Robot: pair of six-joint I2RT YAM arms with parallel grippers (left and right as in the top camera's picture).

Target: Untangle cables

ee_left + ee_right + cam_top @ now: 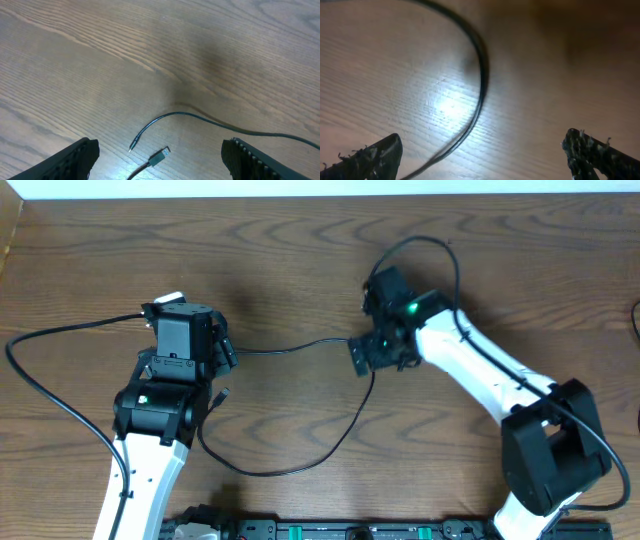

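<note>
The left pincer point(160, 149) hangs with its fingers apart over two loose cable ends, a USB plug point(159, 157) and a thin jack point(132, 147); black cables point(300, 465) trail across the wooden bench point(300, 260); the right pincer point(482, 141) is spread wide and empty, straddling them.

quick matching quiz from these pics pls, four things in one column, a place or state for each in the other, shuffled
1 left gripper
2 right gripper
3 USB-type plug
4 black cable

A lies beside a thin pin plug
B open over a curved cable stretch
C open over two plug ends
D stretches between the two grippers

Pairs: 1-C, 2-B, 3-A, 4-D
</note>
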